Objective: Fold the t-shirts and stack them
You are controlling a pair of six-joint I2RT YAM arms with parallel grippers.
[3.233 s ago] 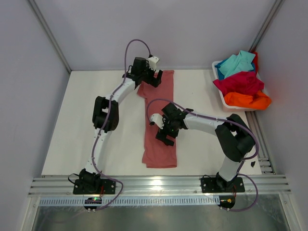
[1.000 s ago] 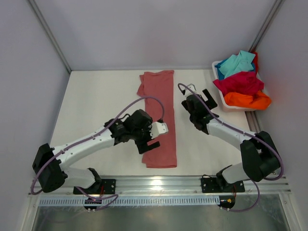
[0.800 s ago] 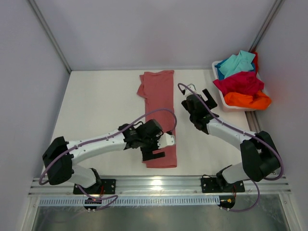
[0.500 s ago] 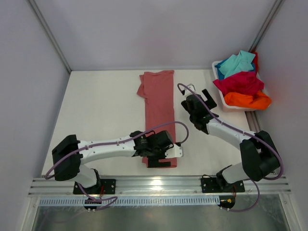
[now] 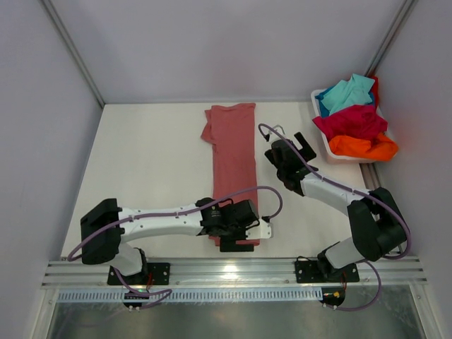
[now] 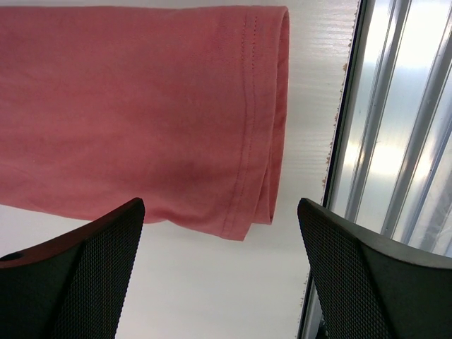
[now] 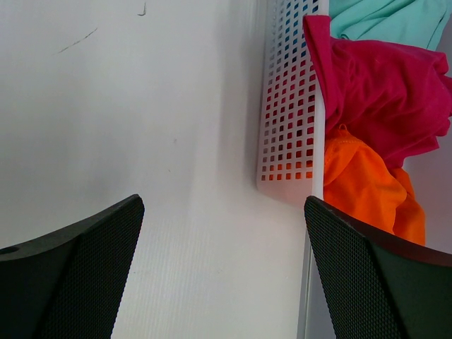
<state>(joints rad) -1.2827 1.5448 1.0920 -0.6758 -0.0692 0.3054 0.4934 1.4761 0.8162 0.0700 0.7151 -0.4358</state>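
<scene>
Left gripper (image 5: pixel 236 244) jaws wide, holding nothing, over near hem of pink tee (image 5: pixel 233 152); contact with cloth hard to judge from above. Tee lies as long folded strip on table (image 5: pixel 141 162). Right gripper (image 5: pixel 302 146) wide, empty, between tee and tub (image 5: pixel 335 152). Tub holds turquoise tee (image 5: pixel 346 92), crimson tee (image 5: pixel 349 121), orange tee (image 5: pixel 364 147).
Left wrist: fingers (image 6: pixel 70 282) apart, hemmed corner between them, rail (image 6: pixel 402 141) at right.
Right wrist: jaws apart, table below, perforated tub wall ahead.

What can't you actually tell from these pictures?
- Top view: the pink t-shirt's near end, partly covered by the left gripper.
- Top view: the bottom of the white tub, buried under the crimson t-shirt, orange t-shirt and turquoise t-shirt.
- Right wrist view: the turquoise t-shirt, cut off by the top edge.
</scene>
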